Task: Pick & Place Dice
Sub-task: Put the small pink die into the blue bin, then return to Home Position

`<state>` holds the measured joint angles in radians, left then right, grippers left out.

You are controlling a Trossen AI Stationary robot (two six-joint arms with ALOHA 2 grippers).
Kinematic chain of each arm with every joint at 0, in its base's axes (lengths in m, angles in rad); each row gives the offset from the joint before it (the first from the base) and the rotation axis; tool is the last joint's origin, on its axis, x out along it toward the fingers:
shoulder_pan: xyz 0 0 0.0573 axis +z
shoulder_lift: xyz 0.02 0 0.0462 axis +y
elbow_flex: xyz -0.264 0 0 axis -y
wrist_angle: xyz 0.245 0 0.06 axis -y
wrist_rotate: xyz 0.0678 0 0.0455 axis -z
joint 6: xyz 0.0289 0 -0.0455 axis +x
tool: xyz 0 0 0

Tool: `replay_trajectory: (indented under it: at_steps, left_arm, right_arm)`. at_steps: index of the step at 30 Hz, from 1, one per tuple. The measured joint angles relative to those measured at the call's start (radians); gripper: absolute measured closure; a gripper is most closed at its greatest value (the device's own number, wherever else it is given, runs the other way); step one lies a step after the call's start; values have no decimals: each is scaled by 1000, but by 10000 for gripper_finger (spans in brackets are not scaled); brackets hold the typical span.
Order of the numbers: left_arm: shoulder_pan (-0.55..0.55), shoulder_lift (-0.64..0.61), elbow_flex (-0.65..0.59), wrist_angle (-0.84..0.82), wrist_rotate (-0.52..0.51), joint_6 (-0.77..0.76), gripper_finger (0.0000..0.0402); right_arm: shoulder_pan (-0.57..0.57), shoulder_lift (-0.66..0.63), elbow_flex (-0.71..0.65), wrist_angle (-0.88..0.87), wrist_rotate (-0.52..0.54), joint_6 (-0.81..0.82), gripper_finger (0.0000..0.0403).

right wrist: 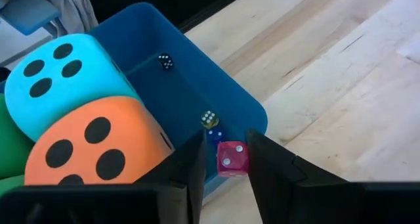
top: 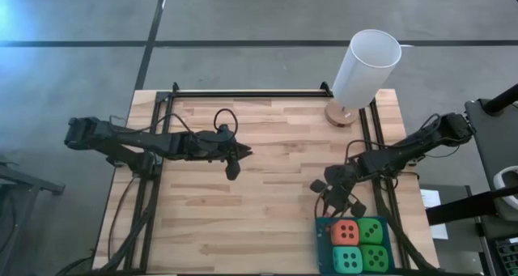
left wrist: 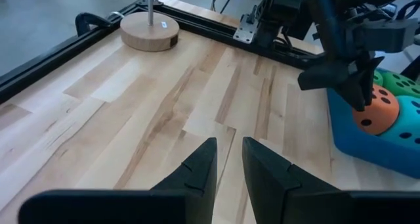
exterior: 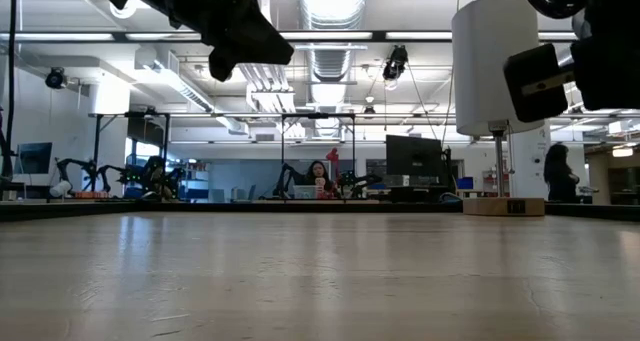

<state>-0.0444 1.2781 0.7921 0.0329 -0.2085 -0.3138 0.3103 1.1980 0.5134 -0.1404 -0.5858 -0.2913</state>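
A small pink die [right wrist: 231, 157] sits between the right gripper [right wrist: 223, 159] jaws, right at the blue tray [right wrist: 246, 109] rim. The jaws look to be loosening around it, though contact is hard to judge. It could tip outside onto the surface [top: 267, 146]. The left gripper [left wrist: 226, 159] waits mid-surface, jaws barely parted, empty.
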Motion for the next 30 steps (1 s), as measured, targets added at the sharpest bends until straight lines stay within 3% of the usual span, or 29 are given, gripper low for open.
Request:
replay_trajectory:
  at_steps: [10, 19, 30]
  left_arm:
    - [0, 0, 0, 1, 0, -4, 323]
    - [0, 0, 0, 1, 0, -4, 323]
    - [0, 0, 0, 1, 0, -3, 323]
  right_arm:
    - [17, 1, -25, 44, -22, 0, 278]
    - [24, 73, -28, 129, -23, 4, 294]
    - [24, 126, 33, 110, -24, 6, 322]
